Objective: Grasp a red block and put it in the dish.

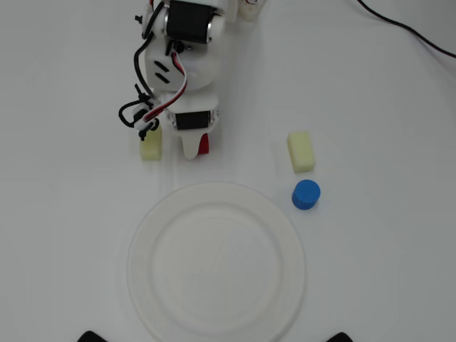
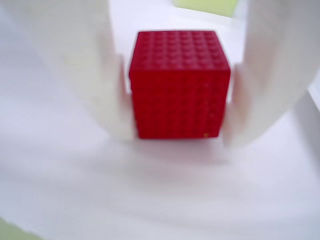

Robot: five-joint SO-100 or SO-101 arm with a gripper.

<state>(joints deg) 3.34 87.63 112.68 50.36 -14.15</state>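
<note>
Pincer (image 2: 177, 135) fingers pressed against both sides of red block (image 2: 179, 82), resting on bench; lift and transfer to dish (image 1: 214, 263) ahead remain.

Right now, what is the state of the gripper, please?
Gripper: jaws closed around the red block, one on each side, block apparently still on the table.

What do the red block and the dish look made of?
Red block: probably foam or soft plastic, matte; a dimpled grid covers its faces. Dish: looks like thin white plastic or paper, faint sheen, wide shallow rim; can't say which.
</note>
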